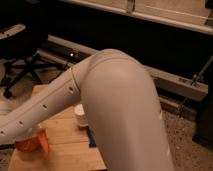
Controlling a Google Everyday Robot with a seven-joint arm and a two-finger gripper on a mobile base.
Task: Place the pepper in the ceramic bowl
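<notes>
We can't see gripper, hidden lower left behind arm (pixel 55 102); reads as shut. Pepper (pixel 44 144) held up at bowl (pixel 27 144), not in it. Grasp done; next needs placing over bowl.

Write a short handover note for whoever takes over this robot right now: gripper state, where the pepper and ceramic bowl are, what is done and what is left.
Gripper: out of view at the near left, behind the arm; shut. It holds the pepper.
Pepper: orange, held up over the near left of the wooden table, at the bowl, partly under the arm.
Ceramic bowl: near left of the table, mostly hidden by the arm.
Also there: white cup, blue sponge.
Done: pepper picked up.
Left: pepper does not appear to be in the bowl; check, then place it.
</notes>
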